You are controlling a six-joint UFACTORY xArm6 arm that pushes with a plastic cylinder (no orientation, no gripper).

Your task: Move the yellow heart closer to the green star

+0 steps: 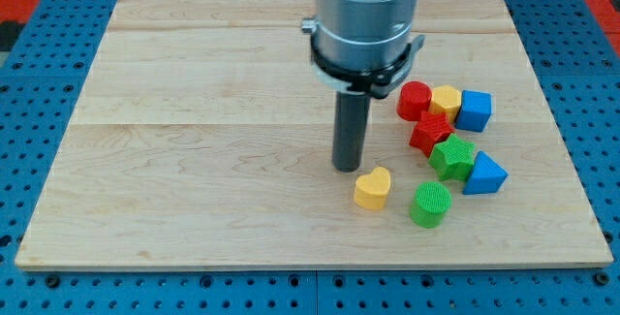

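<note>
One short push needed: my tip [347,167] sits just up-left of yellow heart [372,188]; no claw fitted, nothing held; swing left of it, push right toward green star [452,157].

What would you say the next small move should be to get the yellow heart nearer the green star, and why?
Probably a short push toward the view's right and slightly up. My tip stands just up-left of the yellow heart, close to its edge, while the green star lies to the heart's right and a little higher. First dropping the tip to the heart's left side would likely aim the push past the green cylinder.
</note>
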